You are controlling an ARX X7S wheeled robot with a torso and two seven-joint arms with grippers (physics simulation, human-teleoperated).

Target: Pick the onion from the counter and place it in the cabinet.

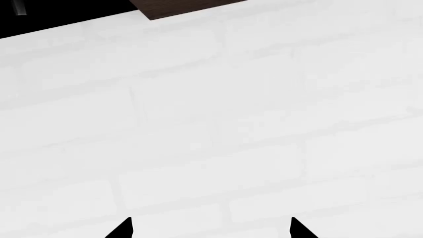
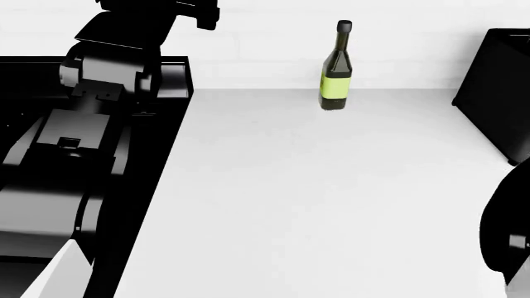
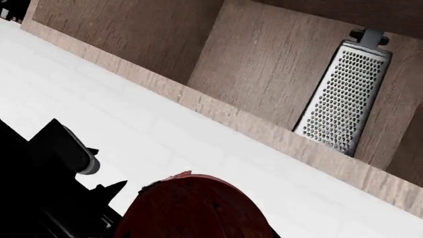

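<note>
The white tabletop (image 2: pixel 314 186) fills most of my head view, broad and smooth, with the black stove top (image 2: pixel 49 81) along its left edge and a dark boxy object (image 2: pixel 501 87) at its far right. My left arm (image 2: pixel 91 124) rises over the stove side, a big black mass of joints. At the back of the tabletop a dark bottle (image 2: pixel 336 68) with a green label stands upright, close to the white brick wall (image 1: pixel 211 124).

In my right wrist view the wooden cabinet (image 3: pixel 132 34) stands open, its lower edge running as a pale wood strip, and a metal grater (image 3: pixel 343 99) leans upright against its back panel. The onion (image 3: pixel 195 208), dark red and glossy, sits pinched in my right claw (image 3: pixel 132 208) just outside the cabinet opening (it is nowhere on the tabletop in my head view).

My left claw (image 1: pixel 210 229) faces the brick wall, its two black fingertips (image 1: pixel 122 229) spread apart with nothing between them.
</note>
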